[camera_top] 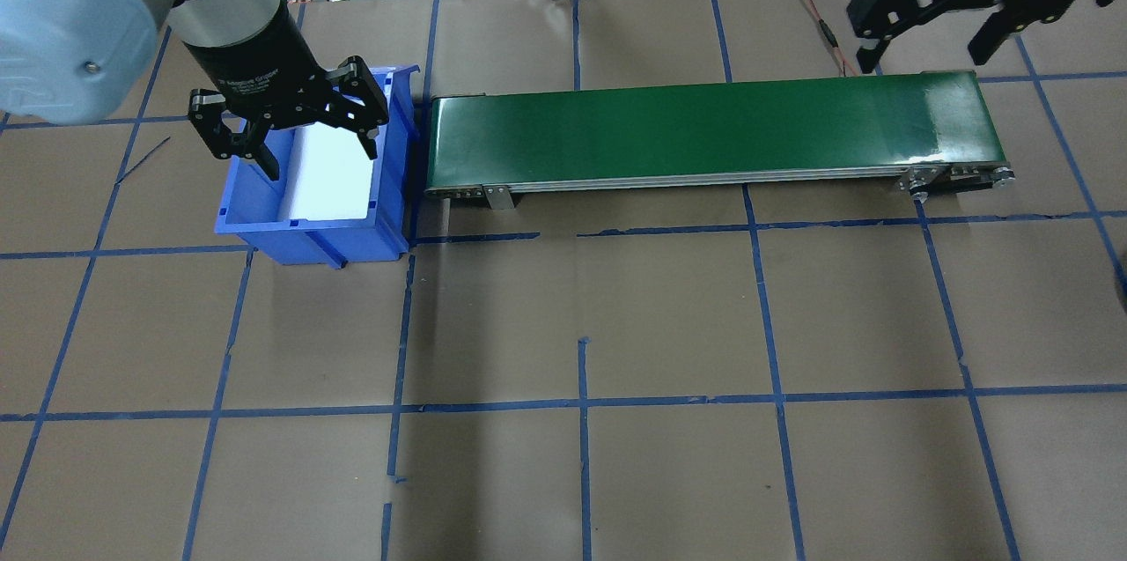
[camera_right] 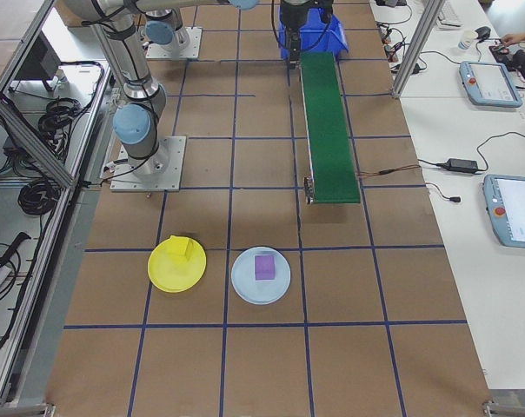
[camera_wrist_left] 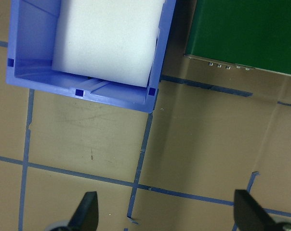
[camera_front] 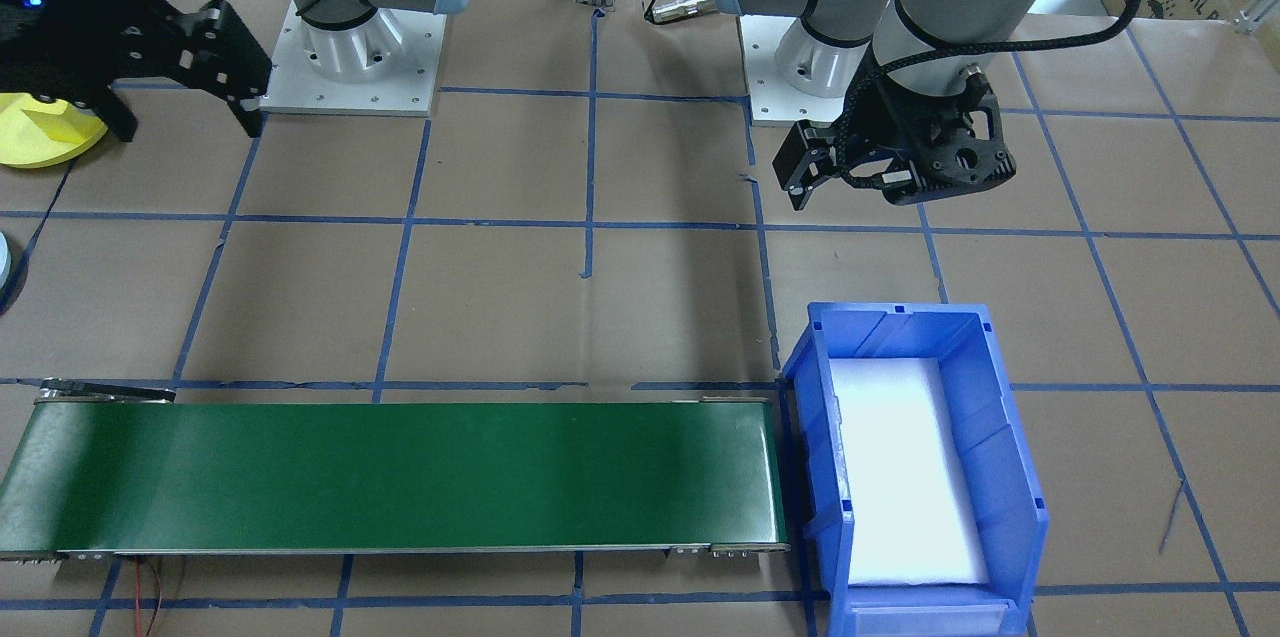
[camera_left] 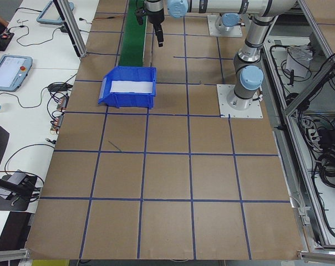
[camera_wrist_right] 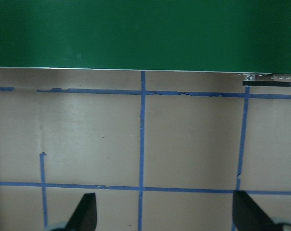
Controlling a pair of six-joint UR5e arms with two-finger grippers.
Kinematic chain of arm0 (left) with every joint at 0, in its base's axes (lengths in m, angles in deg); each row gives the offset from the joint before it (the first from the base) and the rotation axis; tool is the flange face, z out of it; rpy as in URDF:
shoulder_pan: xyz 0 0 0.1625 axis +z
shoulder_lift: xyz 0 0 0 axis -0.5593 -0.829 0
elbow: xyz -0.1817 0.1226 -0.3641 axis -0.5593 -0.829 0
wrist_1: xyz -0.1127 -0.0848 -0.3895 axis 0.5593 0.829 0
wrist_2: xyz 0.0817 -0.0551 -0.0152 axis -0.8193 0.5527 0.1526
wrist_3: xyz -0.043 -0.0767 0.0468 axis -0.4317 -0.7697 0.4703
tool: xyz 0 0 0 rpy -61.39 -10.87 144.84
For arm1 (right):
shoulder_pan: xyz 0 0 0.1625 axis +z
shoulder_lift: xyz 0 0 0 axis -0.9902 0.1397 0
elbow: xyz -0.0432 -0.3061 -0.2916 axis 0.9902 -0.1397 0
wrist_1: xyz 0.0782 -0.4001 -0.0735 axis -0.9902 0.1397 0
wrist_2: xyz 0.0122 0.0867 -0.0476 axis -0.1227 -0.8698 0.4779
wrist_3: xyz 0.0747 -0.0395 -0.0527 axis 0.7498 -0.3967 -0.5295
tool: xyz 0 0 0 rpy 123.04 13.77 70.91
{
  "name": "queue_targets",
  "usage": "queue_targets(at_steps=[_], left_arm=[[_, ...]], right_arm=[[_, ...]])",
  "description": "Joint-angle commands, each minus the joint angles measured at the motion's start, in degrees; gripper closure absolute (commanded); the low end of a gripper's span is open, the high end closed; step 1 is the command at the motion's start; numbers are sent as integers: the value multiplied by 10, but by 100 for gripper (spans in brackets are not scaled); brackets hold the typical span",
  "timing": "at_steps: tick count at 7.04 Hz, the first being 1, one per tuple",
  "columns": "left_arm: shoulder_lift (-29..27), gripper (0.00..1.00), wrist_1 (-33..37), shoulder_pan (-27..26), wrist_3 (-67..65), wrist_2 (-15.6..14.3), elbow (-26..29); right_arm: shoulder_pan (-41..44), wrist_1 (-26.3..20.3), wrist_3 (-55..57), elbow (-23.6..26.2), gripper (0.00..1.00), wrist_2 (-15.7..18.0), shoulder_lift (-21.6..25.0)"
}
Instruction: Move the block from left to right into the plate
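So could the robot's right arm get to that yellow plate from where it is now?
Probably yes. The yellow plate lies on open table at the right arm's end, near its base, with nothing over it. The right hand hangs open and empty above the bare table beside the green belt, so the path looks free.

A blue bin (camera_top: pixel 308 191) with white foam lies just beyond the left pincer; a green conveyor belt (camera_top: pixel 704 134) lies beside it.

Robotics lab: taped-grid table (camera_left: pixel 167 166) w/ bolted arm bases, conveyor (camera_top: pixel 704 134) just beyond right gripper (camera_top: pixel 933 37), teach pendants (camera_right: pixel 515 208) on side benches (cables everywhere).
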Motion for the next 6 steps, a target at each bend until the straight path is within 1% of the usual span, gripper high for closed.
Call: queue_targets(at_steps=[1, 2, 3, 5, 6], left_arm=[[0, 0, 0, 0, 0, 0, 0], [0, 0, 0, 0, -1, -1, 2], [1, 0, 0, 0, -1, -2, 5], [10, 0, 0, 0, -6, -5, 9], [14, 0, 0, 0, -7, -17, 6]], right_arm=[[53, 53, 87, 33, 0, -12, -10], [53, 62, 81, 46, 0, -6, -9], [54, 70, 88, 49, 0, -5, -10], [44, 65, 81, 56, 0, 5, -5], [31, 62, 87, 52, 0, 5, -5]])
